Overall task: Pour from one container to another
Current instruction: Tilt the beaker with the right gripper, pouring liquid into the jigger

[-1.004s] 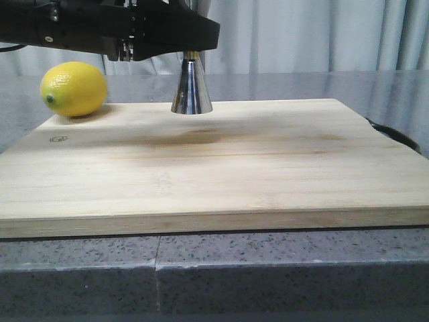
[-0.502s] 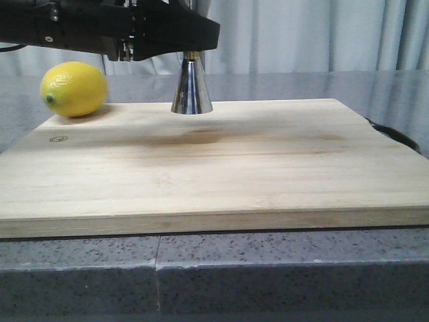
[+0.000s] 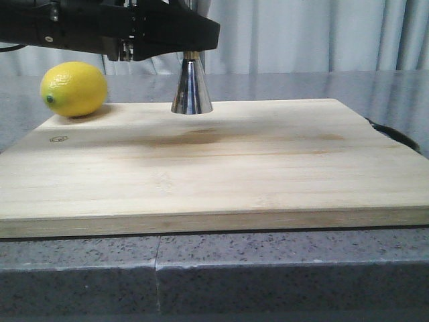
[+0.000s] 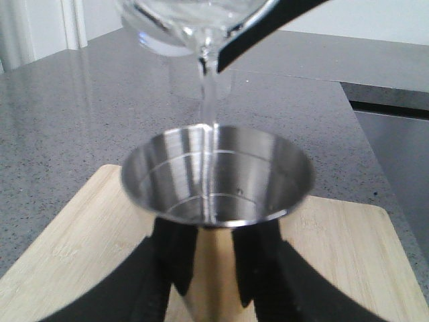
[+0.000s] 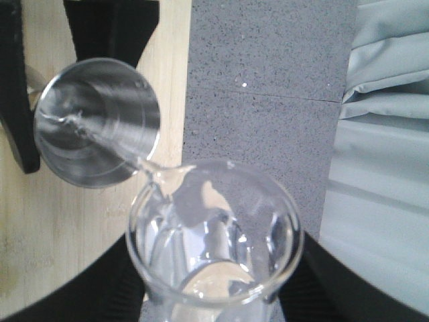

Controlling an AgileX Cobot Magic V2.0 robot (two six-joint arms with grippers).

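The steel jigger (image 4: 218,176) is held upright above the wooden board (image 4: 348,268), and my left gripper (image 4: 213,298) is shut on its narrow waist. In the front view only the jigger's lower cone (image 3: 192,88) shows below the black left arm (image 3: 134,30). The clear glass beaker (image 5: 214,241) is tilted above the jigger's open cup (image 5: 97,121), with my right gripper (image 5: 218,288) shut on its body. A thin stream of clear liquid (image 4: 208,87) runs from the beaker's lip (image 4: 201,47) into the cup. Some liquid still sits in the beaker.
A yellow lemon (image 3: 74,88) lies at the board's far left corner. The board (image 3: 214,174) rests on a grey speckled counter (image 3: 214,275). Pale curtains (image 3: 322,33) hang behind. A dark object (image 3: 395,134) lies past the board's right edge.
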